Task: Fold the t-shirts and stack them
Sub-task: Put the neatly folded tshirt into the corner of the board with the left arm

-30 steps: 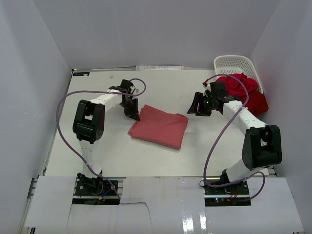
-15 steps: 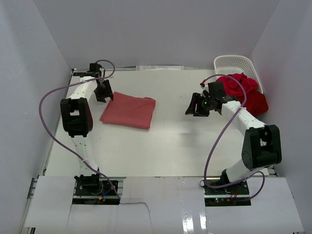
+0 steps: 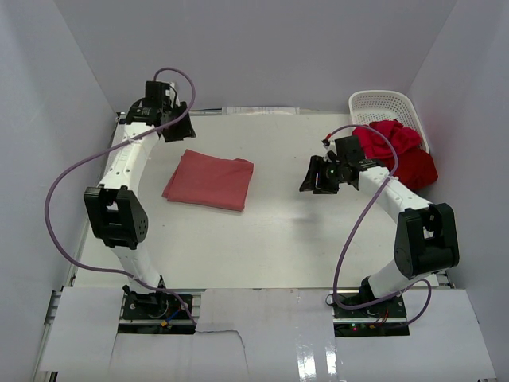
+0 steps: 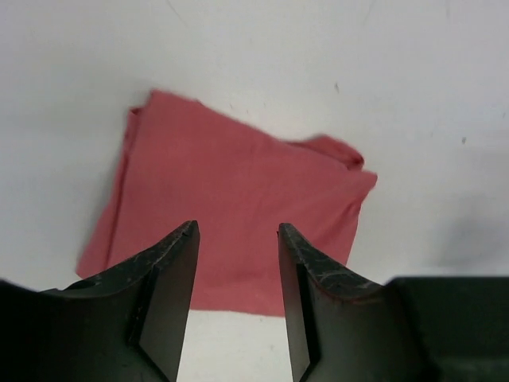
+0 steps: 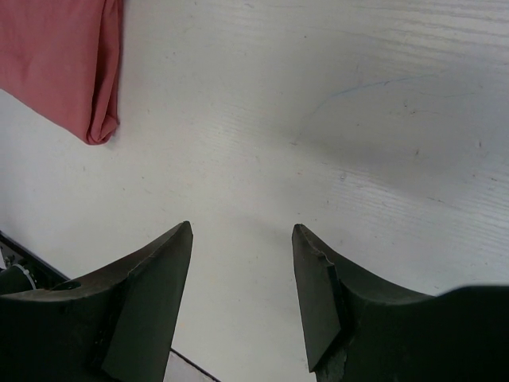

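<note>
A folded dusty salmon-red t-shirt (image 3: 209,179) lies flat on the left half of the table; it also shows in the left wrist view (image 4: 238,207) and its corner in the right wrist view (image 5: 64,64). My left gripper (image 3: 169,131) is open and empty, raised behind the shirt's far left corner. My right gripper (image 3: 312,177) is open and empty over bare table right of centre. A bright crimson t-shirt (image 3: 387,137) spills crumpled from the basket, with a darker red t-shirt (image 3: 416,167) beside it.
A white plastic lattice basket (image 3: 382,103) stands at the far right corner. White walls enclose the table on three sides. Purple cables loop from both arms.
My left gripper dragged the folded salmon-red shirt from the table's middle to the left, let it go, and rose toward the back left. My right gripper shifted slightly left.
</note>
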Robot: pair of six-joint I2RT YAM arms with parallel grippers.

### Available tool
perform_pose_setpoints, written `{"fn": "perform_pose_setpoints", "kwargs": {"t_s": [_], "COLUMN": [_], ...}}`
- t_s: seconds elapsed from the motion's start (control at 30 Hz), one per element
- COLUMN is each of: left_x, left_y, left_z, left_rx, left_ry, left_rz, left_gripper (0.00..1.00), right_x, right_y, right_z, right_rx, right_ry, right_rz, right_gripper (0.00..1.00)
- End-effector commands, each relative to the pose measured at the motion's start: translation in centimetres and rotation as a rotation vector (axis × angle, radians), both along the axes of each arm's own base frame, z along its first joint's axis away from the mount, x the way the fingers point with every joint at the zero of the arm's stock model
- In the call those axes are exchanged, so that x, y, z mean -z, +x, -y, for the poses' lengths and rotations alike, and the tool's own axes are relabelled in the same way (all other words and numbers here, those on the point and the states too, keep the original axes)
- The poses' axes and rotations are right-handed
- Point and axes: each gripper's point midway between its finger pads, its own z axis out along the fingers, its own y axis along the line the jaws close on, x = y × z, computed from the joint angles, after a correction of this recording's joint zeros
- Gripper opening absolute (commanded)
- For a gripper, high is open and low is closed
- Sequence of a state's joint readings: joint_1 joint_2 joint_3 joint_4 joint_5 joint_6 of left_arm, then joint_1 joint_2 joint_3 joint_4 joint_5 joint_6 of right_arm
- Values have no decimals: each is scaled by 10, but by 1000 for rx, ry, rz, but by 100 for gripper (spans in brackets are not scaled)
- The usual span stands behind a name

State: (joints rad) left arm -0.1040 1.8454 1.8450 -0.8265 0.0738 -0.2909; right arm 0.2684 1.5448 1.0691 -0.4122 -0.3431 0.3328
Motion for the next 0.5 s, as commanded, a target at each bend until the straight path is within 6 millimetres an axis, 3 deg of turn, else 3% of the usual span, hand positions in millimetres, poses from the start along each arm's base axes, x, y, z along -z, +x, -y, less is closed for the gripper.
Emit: {"fn": "perform_pose_setpoints", "kwargs": {"t_s": [0.0,0.03,0.17,0.33,0.47], "left_x": [57,62,93,116,135], "left_y": [-40,-49,-72,-75,-70], "left_z": [37,54,80,95,93], "left_rx": [118,164,218,232,218], "left_ry": [-65,-57,-21,-46,-18], "left_rz": [-195,-210,-281,-311,-335], "left_gripper": [54,54,53,45,45], "right_x": [-10,-10,-8,-6,-4], "right_y": [3,3,3,1,-1], "right_z": [-7,-6,-8,-10,-10], "right_rx": [-14,-15,-19,-26,-29], "right_ry": [11,10,15,16,15], "right_rz": [37,37,35,34,31], "right_gripper": [60,60,60,60,60]}}
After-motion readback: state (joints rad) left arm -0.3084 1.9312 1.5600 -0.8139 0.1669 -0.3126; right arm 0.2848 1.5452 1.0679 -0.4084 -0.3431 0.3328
